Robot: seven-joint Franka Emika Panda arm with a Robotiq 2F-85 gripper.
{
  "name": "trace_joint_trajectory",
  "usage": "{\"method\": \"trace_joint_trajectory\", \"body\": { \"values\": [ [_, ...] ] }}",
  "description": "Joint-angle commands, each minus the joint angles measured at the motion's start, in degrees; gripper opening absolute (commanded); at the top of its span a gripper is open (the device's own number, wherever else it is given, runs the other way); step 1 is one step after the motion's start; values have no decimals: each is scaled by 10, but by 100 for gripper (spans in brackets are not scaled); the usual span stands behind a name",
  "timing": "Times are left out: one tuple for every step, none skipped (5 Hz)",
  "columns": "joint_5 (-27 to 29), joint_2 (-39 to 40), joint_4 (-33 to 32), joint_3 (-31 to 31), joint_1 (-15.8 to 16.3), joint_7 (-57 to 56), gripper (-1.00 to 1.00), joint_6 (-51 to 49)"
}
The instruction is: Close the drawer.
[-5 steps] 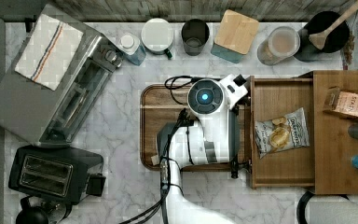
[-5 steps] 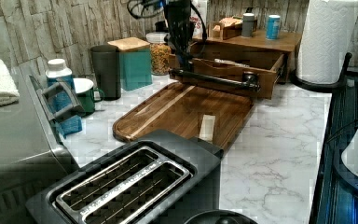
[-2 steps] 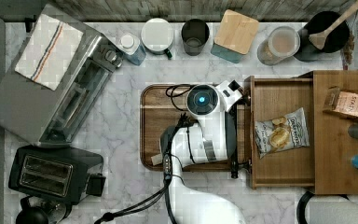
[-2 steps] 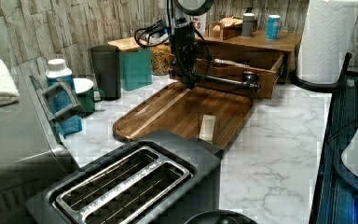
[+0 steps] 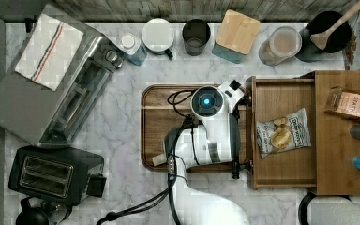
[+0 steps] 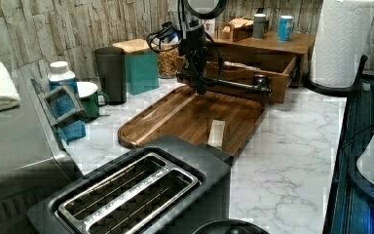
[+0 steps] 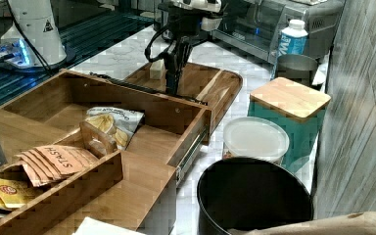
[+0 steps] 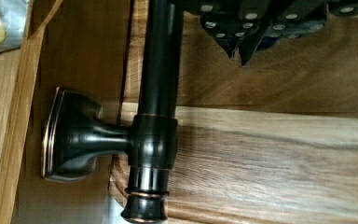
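While the fingers (image 8: pixel 240 58) sit pinched together beside its one dark handle (image 8: pixel 156 116), one drawer (image 5: pixel 283 161) holds one chip bag (image 5: pixel 281 133).

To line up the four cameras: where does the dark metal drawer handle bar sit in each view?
Top view: dark metal handle bar, along the top view's left edge of the brown wooden drawer.
Left view: handle bar, centre-right.
Right view: handle bar, upper middle.
Wrist view: handle bar, centre-left.
Shared landmark: dark rounded wooden tray.
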Motion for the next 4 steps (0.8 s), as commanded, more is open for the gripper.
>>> {"method": "trace_joint_trajectory", "body": {
  "values": [
    [54,16,77,-32,-84,-123,-100,-27],
    [61,20,97,-44,-113,-164,-100,-23],
    [93,53,141,-54,-153,-231,-100,-11],
    [129,89,209,-80,-181,-284,-100,-31]
  ]
}}
